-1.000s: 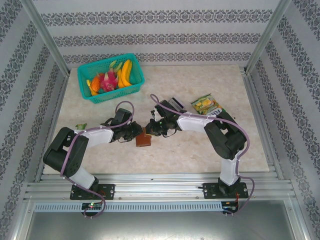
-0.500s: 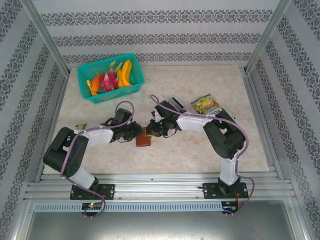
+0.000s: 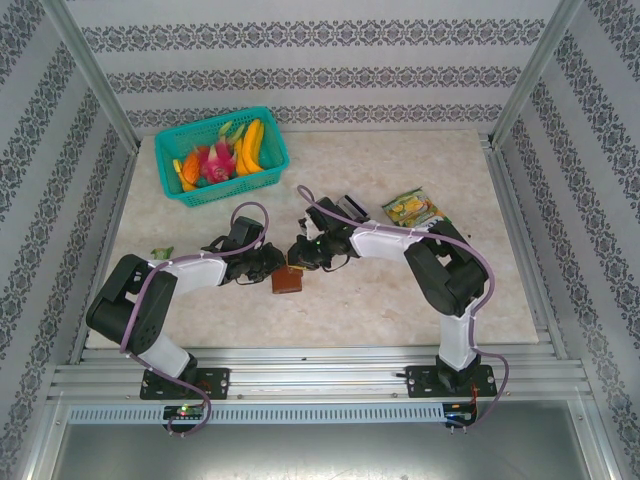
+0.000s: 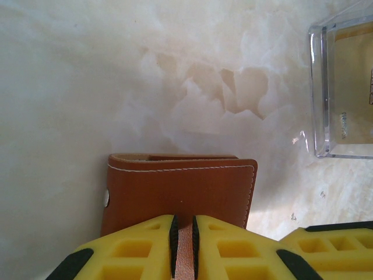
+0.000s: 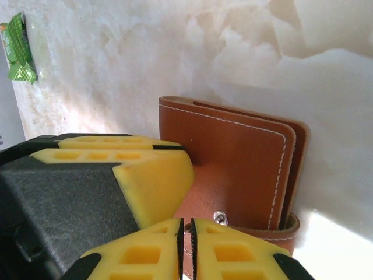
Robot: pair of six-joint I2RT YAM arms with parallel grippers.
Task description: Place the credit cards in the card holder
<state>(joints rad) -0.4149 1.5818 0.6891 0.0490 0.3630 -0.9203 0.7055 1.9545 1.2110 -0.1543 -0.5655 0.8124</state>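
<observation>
1. Pinches a thin leather edge of the wallet (image 4: pixel 180 186) in the left gripper (image 4: pixel 184 224), fingers pressed almost together.
2. Clamps likewise with the right gripper (image 5: pixel 186 226), nearly closed on the strap just beside the snap stud (image 5: pixel 219 217).
3. Rests on the table (image 3: pixel 400 290) between the two grippers, touching both and reached from opposite sides, so equally near each arm.
4. Lies folded shut, long axis across the left wrist view, square to those fingers; shows its layered open edges on the right in the right wrist view.
5. Sits apart from the clear box (image 4: pixel 344 87), which is farther out on the right arm's side; something tan inside, cards not certain.
6. Probably calls for drawing strap and cover apart to bare the slots.
</observation>
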